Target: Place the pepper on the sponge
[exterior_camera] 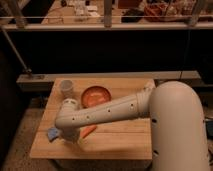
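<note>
The pepper [89, 131], a slender orange-red piece, lies on the wooden table [120, 140] just right of the arm's wrist, partly hidden by it. The light-blue sponge [52, 133] lies near the table's left front, its right part covered by the arm. My gripper [70, 136] hangs below the white arm's end, between the sponge and the pepper and close over the table.
A round orange plate [96, 95] sits behind the arm at mid-table. A white cup [66, 88] stands at the back left. The big white arm [175, 125] fills the right side. A dark railing and a ledge run behind the table.
</note>
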Controlling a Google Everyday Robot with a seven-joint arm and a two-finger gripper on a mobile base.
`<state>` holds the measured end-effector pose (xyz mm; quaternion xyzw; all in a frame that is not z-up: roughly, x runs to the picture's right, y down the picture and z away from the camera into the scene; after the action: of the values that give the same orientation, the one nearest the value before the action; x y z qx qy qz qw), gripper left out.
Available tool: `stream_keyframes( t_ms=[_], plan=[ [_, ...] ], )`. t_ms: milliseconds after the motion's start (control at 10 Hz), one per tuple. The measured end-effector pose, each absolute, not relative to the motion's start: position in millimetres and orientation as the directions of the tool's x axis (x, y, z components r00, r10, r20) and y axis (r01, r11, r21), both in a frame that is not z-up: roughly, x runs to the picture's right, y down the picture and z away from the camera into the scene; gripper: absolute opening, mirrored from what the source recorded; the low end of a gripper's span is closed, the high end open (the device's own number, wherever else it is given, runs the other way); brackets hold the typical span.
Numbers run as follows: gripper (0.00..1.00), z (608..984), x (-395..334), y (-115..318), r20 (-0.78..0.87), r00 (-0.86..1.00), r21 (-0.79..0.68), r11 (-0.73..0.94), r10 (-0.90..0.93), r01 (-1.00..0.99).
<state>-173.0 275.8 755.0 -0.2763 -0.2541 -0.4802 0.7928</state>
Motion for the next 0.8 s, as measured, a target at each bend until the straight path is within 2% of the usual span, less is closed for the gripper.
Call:
stream_keyframes(
  t_ms=[800],
  plan=[
    [0.8, 756.1, -171.3, 281.9, 0.666, 0.403, -0.191, 0.378, -0.628, 0.906]
  ],
)
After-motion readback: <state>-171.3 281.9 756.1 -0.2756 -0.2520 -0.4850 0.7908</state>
